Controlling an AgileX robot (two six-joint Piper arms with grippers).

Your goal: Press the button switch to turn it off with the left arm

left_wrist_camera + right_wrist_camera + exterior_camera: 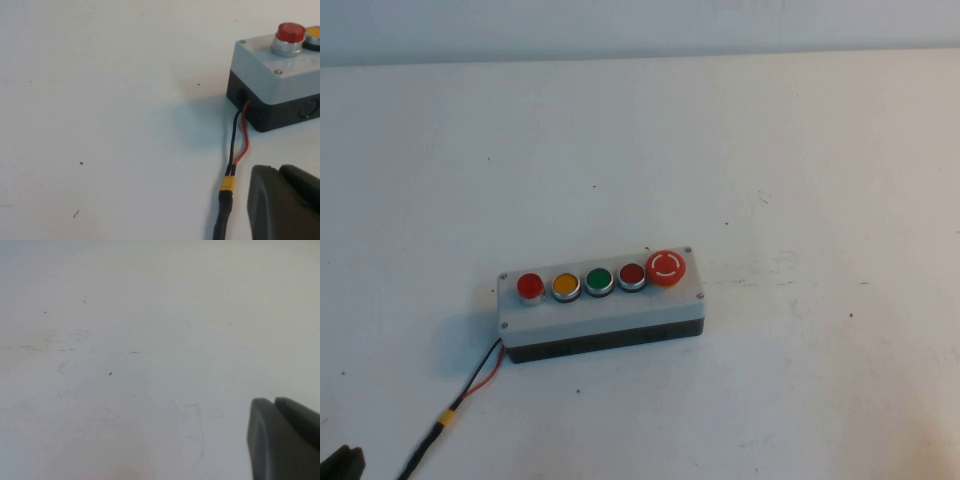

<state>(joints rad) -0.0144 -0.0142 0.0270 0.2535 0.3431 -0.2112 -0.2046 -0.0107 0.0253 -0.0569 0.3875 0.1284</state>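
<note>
Left gripper [344, 464] at the bottom left corner of the high view, only a black tip showing, low near the worktop [800, 150]; fingers [285, 205] pressed together, grasping nothing. Just beside it, black cable [420, 450] with a yellow patch [447, 416]. Further up, grey box [600, 310] at centre frame; button switch [531, 287] at its left end. Right gripper [287, 442] over bare worktop, outside the high view; fingers likewise clenched and empty.
</note>
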